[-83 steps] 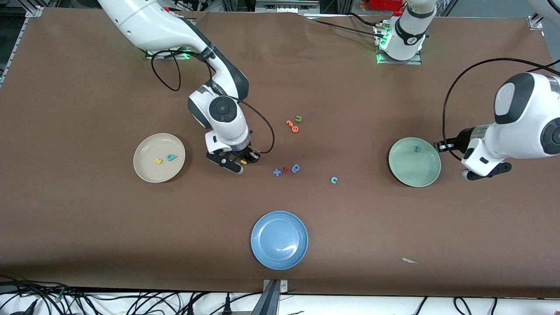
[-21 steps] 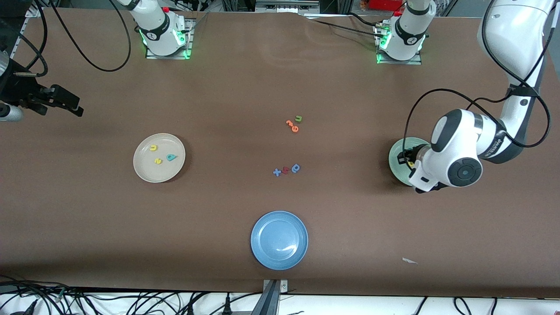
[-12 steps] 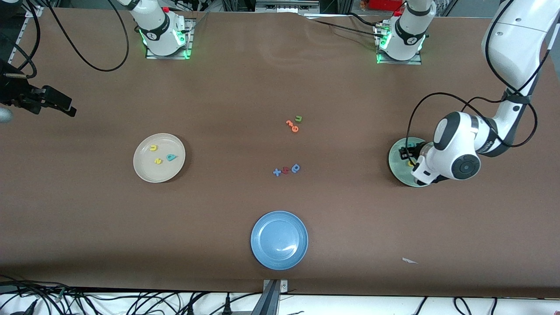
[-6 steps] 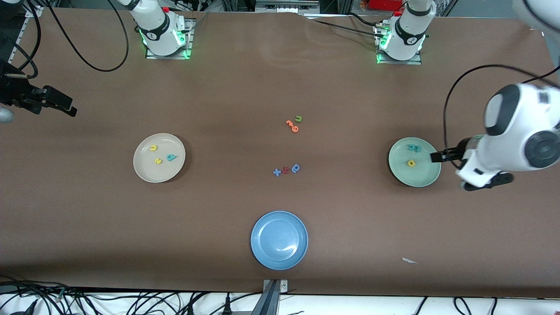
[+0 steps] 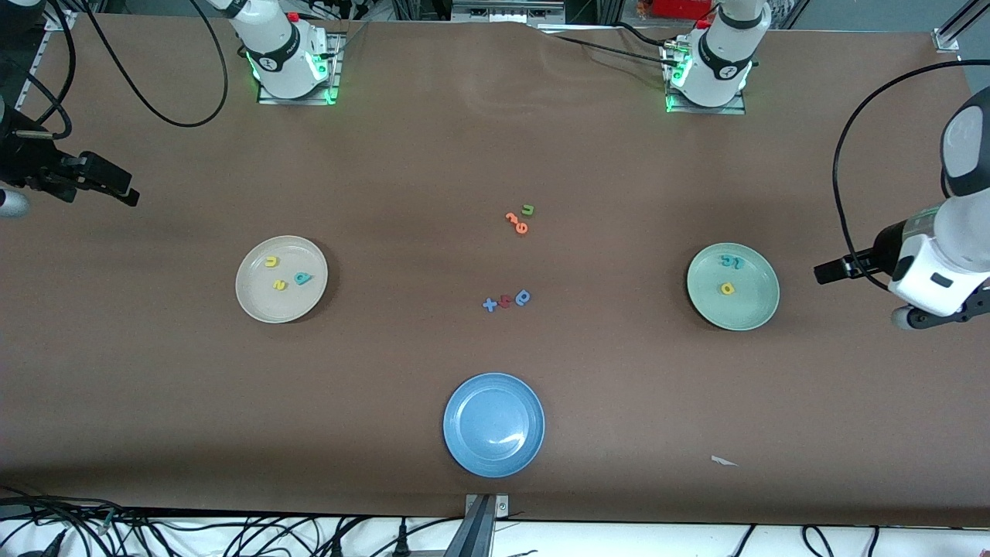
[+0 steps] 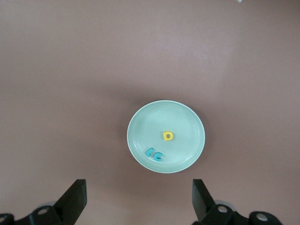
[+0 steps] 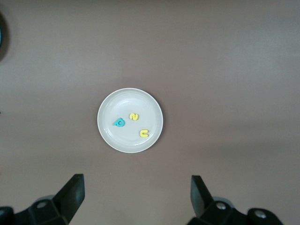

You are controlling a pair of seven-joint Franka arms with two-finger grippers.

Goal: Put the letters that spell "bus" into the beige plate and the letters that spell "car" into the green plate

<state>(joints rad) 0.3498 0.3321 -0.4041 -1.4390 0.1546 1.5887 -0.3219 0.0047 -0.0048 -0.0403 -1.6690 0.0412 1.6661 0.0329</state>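
Observation:
The beige plate [image 5: 255,298] [image 7: 126,101] holds a teal b [image 5: 303,278] [image 7: 119,122], a yellow s [image 5: 279,285] [image 7: 134,116] and a yellow u [image 5: 271,261] [image 7: 144,133]. In the green plate [image 5: 746,309] [image 6: 154,122] lie a yellow a [image 5: 726,288] [image 6: 168,136], a teal c [image 6: 158,156] and a teal r [image 6: 150,152]. My left gripper [image 5: 932,316] [image 6: 139,206] hangs open and empty, high over bare table beside the green plate. At the right arm's end of the table my right gripper [image 5: 11,203] [image 7: 136,201] waits open and empty, high above the table.
A blue plate [image 5: 493,424] sits near the front edge in the middle. Orange letters with a green u [image 5: 520,219] and a blue-and-red letter cluster [image 5: 506,300] lie mid-table. A white scrap [image 5: 723,461] lies toward the left arm's end.
My left gripper opened over the green plate, left the yellow a there, then rose and drew back toward its end of the table. The right arm opened its gripper, rose and drew back toward its own end.

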